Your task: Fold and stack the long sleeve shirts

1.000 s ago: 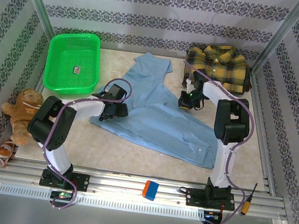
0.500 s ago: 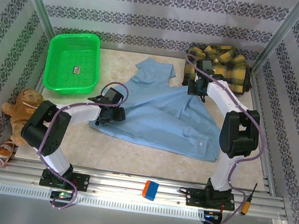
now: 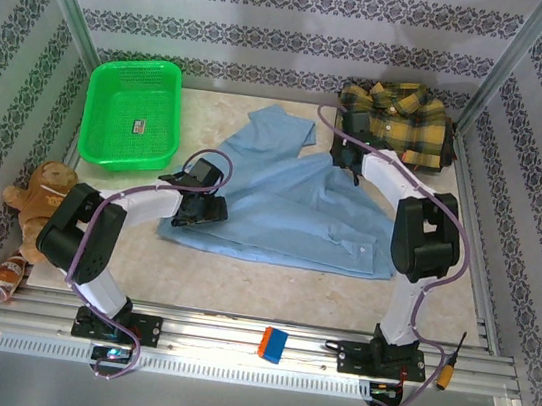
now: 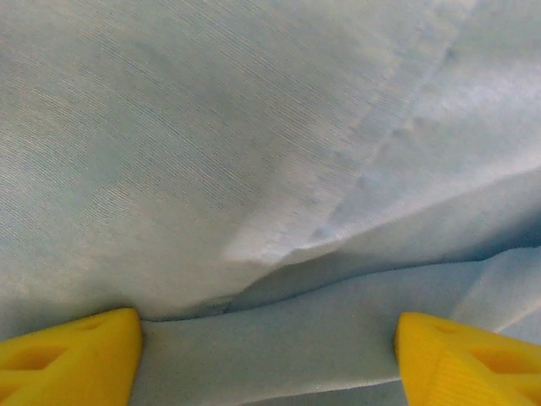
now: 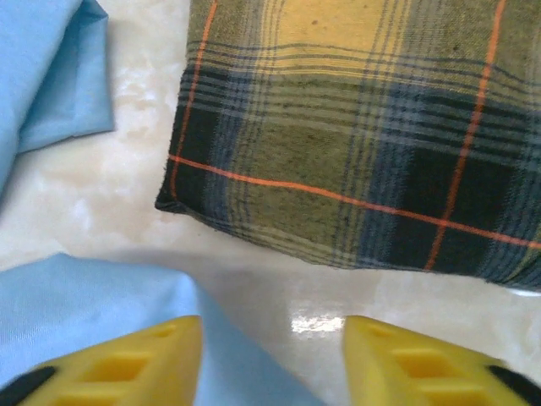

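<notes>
The light blue long sleeve shirt (image 3: 296, 207) lies spread across the middle of the table, with folds and a seam close up in the left wrist view (image 4: 254, 152). My left gripper (image 3: 200, 208) is low over its left edge; its yellow fingertips (image 4: 68, 355) stand wide apart, open, with flat cloth between them (image 4: 269, 364). The yellow-and-dark plaid shirt (image 3: 399, 115) lies folded at the back right. My right gripper (image 3: 346, 158) is at its near left corner, open (image 5: 270, 364) over bare table. The plaid shirt (image 5: 363, 127) is just ahead, and blue cloth (image 5: 84, 304) lies under the left finger.
A green mesh basket (image 3: 132, 113) stands at the back left. A teddy bear (image 3: 39, 201) and a can (image 3: 6, 279) lie at the left edge. A blue-and-orange block (image 3: 273, 345) sits on the front rail. Metal frame posts and patterned walls close in the table.
My right gripper carried the blue shirt's edge back toward the plaid shirt, then opened and let go; the shirt now lies wider. My left gripper's jaws opened a little more.
</notes>
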{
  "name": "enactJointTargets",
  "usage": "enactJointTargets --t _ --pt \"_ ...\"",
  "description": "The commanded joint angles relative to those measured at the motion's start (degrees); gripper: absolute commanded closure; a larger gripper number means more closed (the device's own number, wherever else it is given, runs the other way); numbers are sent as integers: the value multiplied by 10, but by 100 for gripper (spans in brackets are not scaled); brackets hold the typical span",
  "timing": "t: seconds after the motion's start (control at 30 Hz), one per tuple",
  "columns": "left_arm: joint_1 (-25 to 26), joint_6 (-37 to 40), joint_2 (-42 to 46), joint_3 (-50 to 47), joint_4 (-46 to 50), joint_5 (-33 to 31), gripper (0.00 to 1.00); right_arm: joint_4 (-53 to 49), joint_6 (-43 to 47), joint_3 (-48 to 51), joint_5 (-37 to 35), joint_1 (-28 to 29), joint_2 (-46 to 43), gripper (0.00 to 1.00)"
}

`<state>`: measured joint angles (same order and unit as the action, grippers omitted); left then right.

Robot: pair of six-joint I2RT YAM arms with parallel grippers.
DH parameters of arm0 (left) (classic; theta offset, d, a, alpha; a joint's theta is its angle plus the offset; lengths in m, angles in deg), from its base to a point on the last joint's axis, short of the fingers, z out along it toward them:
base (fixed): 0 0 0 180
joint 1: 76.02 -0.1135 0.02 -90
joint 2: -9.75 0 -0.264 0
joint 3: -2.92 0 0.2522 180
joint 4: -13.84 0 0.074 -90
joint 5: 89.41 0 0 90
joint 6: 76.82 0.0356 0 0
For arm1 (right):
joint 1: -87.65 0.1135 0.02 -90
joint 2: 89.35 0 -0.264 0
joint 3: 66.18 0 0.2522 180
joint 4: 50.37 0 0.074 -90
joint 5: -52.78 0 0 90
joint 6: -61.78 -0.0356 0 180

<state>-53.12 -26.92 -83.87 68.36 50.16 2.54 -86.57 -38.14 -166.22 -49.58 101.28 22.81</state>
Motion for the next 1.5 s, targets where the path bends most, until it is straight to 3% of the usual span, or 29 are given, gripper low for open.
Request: enactJointTargets --t 0.0,0.1,0.23,0.4,0.6,0.9,1.2,1.37,1.47 --pt "6 21 16 56 76 26 18 -63 -66 2 84 -51 -60 47" --pt "22 24 10 123 92 45 16 -118 -113 23 174 -96 -86 48" --pt "58 6 -24 191 94 80 17 -179 -134 35 252 -130 -57 52" --pt "107 -48 -74 191 21 126 20 -168 -110 50 228 -136 -27 54" --pt "123 -109 -98 118 -62 122 21 -162 -128 45 247 -138 2 65" --pt "123 -104 -101 70 -55 102 22 -175 -157 43 242 -138 39 73" --pt "123 -98 -101 49 -58 103 22 -181 -130 49 234 -138 37 63" --pt "122 -95 -94 37 -56 100 22 -191 -108 51 212 -138 43 64" --pt "121 -88 -95 35 -51 100 22 -196 -92 39 203 -136 54 69"
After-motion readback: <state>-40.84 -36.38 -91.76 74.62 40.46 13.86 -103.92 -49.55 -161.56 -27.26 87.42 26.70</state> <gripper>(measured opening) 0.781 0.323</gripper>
